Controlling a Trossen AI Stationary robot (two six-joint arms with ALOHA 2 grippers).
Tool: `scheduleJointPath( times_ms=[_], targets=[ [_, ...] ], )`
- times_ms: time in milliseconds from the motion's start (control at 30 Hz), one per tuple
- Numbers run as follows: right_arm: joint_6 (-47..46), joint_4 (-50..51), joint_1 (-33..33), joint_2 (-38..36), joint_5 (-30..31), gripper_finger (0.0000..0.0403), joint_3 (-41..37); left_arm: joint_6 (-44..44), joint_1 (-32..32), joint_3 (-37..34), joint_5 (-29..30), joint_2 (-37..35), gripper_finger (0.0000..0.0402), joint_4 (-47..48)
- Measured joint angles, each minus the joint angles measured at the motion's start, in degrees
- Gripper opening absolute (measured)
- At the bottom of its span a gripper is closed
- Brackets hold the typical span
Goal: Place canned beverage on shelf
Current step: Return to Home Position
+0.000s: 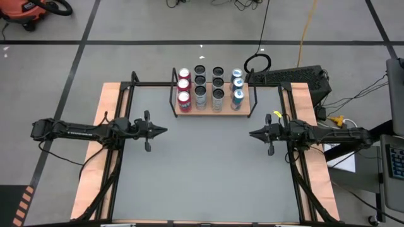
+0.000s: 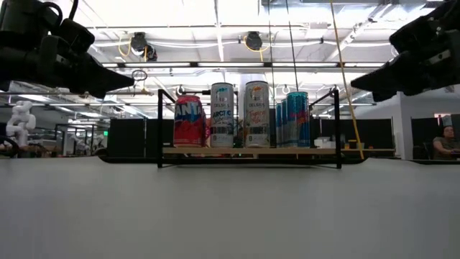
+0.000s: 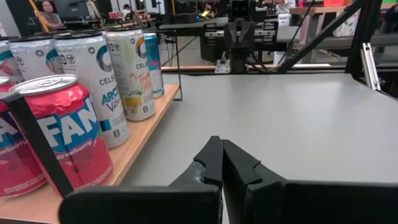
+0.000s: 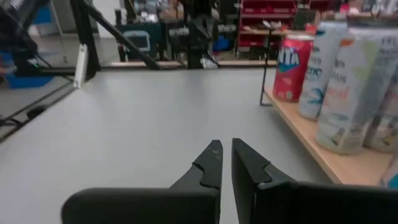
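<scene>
Shelf [image 1: 209,111] is sitting at the far middle of the counter [image 1: 202,176], carrying four rows of upright cans. Three red soda cans [image 1: 184,86] are standing at its left end, what look like six silver cans [image 1: 200,94] in the two middle rows, and three blue cans [image 1: 237,84] at the right end. Left gripper [image 1: 161,130] is hovering over the counter's left side, fingers closed, empty. Right gripper [image 1: 254,133] is hovering opposite it, closed and empty too. Both are well apart from the shelf.
</scene>
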State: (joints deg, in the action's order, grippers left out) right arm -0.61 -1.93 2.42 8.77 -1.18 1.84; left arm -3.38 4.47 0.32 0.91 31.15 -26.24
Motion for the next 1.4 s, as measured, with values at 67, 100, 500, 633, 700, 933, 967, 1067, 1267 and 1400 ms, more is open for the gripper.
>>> scheduleJointPath(
  times_ms=[67,100,500,633,700,933,967,1067,1267,1400],
  targets=[
    [0.1,1.3,-0.9,-2.3,0.4,0.0,0.0,0.0,0.0,0.0,0.0,0.0,0.0,0.0],
    [0.1,2.2,-1.3,-3.5,0.4,0.0,0.0,0.0,0.0,0.0,0.0,-0.1,0.0,0.0],
    [4.1,3.9,-3.9,-8.5,2.4,0.0,0.7,-0.4,0.0,0.0,0.3,-5.6,0.0,0.3],
    [5.1,4.0,-3.9,-8.5,2.4,0.0,0.7,-1.4,0.0,-0.1,-0.3,-9.6,0.0,2.0],
    [6.0,4.0,-3.9,-8.5,2.6,0.0,0.7,-1.5,0.0,-0.1,-0.2,-11.6,0.0,3.3],
    [8.9,2.8,-3.9,-8.5,2.7,0.0,0.6,-0.4,0.0,-0.1,-0.3,-18.3,0.0,8.9],
    [8.9,2.4,-3.9,-8.5,2.7,0.0,0.6,-0.2,0.0,-0.1,-0.3,-19.4,0.0,10.2],
    [8.9,1.2,-3.9,-8.5,2.8,0.0,0.6,0.0,0.0,-0.1,-1.6,-22.9,0.0,14.7],
    [8.9,0.3,-3.9,-8.5,2.8,0.0,0.6,1.6,0.0,-0.1,-2.5,-29.5,0.0,23.0],
    [8.9,0.2,-3.9,-8.5,2.8,0.0,0.6,3.2,0.0,-0.1,-5.2,-31.1,0.0,24.8]
  ],
)
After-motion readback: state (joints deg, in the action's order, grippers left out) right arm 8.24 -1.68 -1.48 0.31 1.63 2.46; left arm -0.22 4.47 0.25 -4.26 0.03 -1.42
